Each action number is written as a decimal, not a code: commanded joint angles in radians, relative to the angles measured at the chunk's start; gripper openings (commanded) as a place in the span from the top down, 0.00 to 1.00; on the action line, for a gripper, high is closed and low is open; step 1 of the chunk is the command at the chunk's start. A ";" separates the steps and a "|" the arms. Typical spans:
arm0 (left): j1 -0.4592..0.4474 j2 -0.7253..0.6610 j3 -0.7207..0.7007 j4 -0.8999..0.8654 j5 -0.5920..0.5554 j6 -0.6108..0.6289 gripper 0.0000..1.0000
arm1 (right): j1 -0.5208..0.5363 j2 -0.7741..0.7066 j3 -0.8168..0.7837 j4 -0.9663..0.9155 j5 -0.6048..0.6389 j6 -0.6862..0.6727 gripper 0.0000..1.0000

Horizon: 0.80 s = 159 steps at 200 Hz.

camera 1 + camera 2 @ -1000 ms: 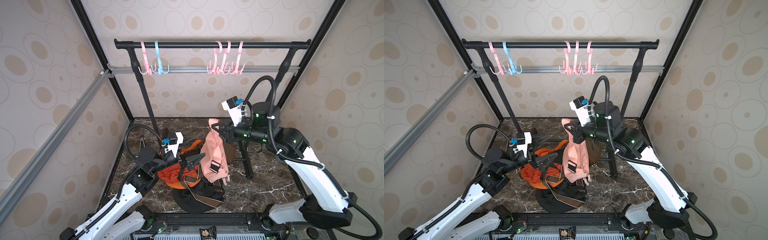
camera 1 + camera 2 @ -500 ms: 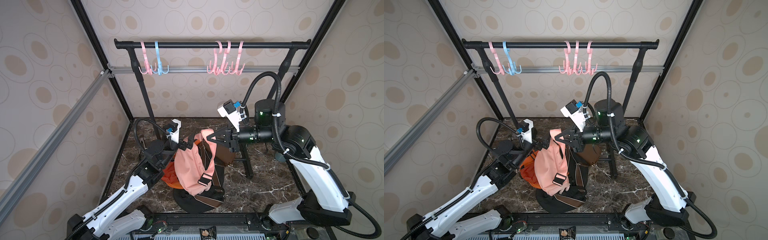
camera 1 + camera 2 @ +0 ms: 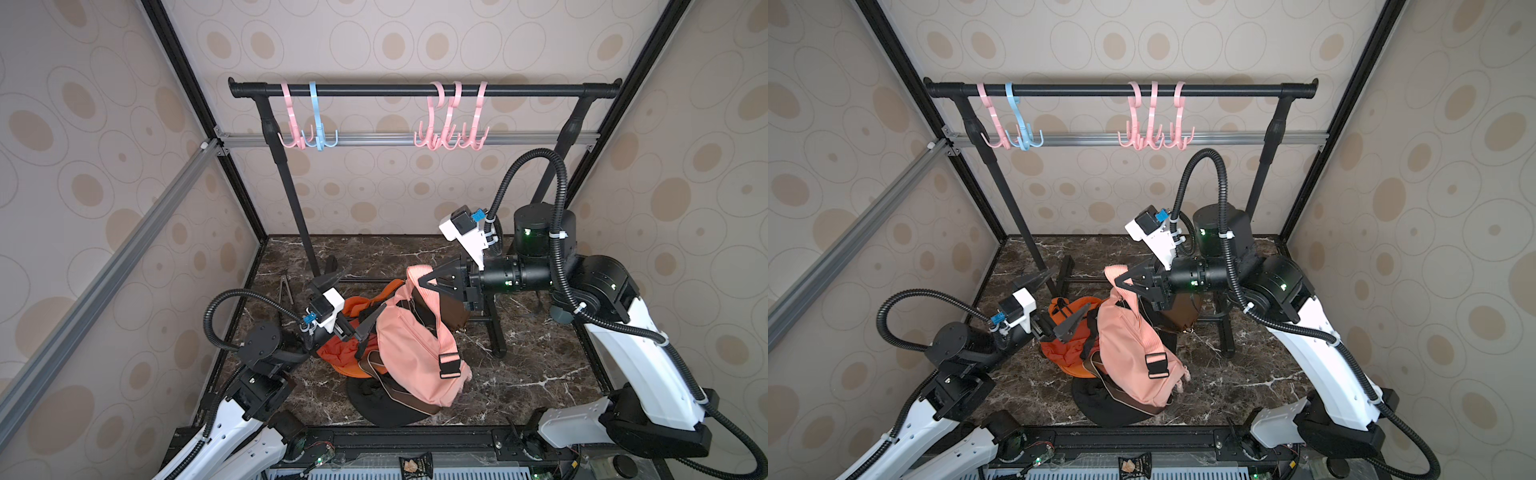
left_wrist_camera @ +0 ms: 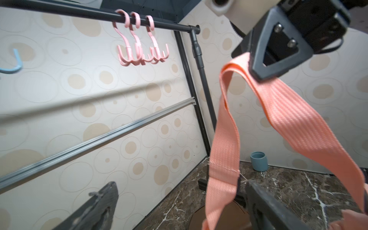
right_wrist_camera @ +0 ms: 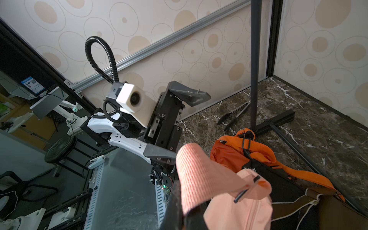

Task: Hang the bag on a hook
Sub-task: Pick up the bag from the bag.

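Strap [image 4: 282,111] of the pink bag [image 3: 415,353] is what your R gripper [image 3: 424,279] has: fingers clamped on it, bag body hanging below, its bottom on the pile w/ orange bag [image 3: 345,349] and dark brown bag [image 3: 395,399] on the marble floor [image 3: 540,365]. L gripper [image 3: 351,307] sits just beside it, fingers spread wide, holding nothing. Pink hooks [image 3: 451,133] are up on the black rail [image 3: 415,89], well above the bag.

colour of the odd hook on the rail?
Light blue plastic hook, beside a pink one near the black rail's end; clearest in both top views.
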 commanded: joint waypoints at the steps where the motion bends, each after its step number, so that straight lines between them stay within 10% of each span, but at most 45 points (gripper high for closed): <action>1: -0.004 0.112 0.051 0.019 0.114 0.065 0.00 | 0.013 -0.007 0.011 0.007 -0.034 -0.013 1.00; 129: -0.004 0.350 0.148 0.202 0.121 0.070 0.02 | 0.044 0.009 0.037 -0.030 -0.096 -0.042 1.00; 159: -0.005 0.346 0.154 0.202 0.104 0.069 0.32 | 0.046 -0.015 0.018 -0.033 -0.058 -0.052 1.00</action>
